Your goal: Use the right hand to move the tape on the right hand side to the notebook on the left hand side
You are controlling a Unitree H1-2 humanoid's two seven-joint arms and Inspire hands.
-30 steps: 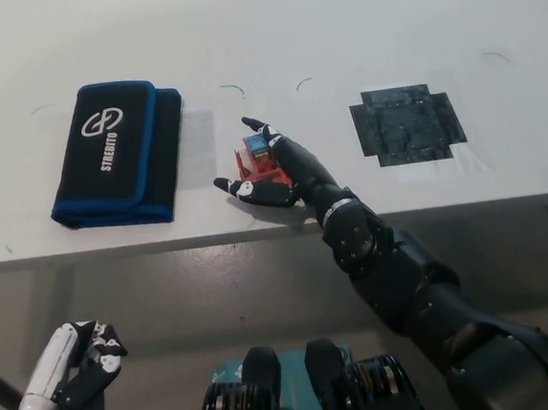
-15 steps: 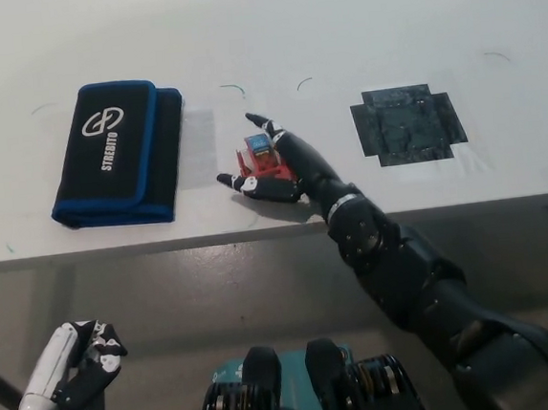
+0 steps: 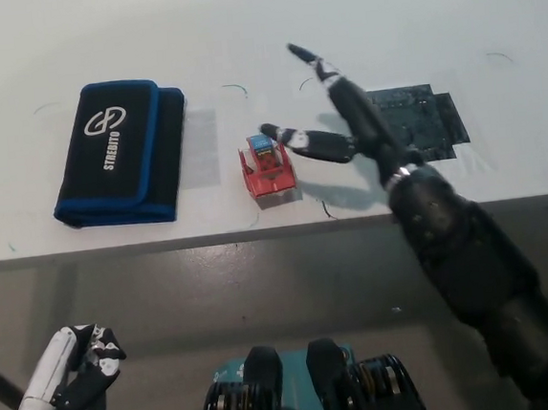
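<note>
A small red tape dispenser [image 3: 266, 169] with a blue top sits on the white table [image 3: 259, 34], right of the notebook. The notebook [image 3: 119, 150] is a black case with blue edging and white lettering, lying at the left. My black right hand [image 3: 333, 113] hovers open just right of the tape, fingers spread, touching nothing. My white left hand [image 3: 77, 368] rests below the table edge at lower left with its fingers curled on nothing.
A dark square patch [image 3: 411, 121] marks the table behind my right arm. Thin pen marks dot the surface. The table's front edge [image 3: 162, 245] runs across the middle of the picture.
My right hand left the tape and drew back up and to the right, open wide. The tape stays on the table beside the notebook.
</note>
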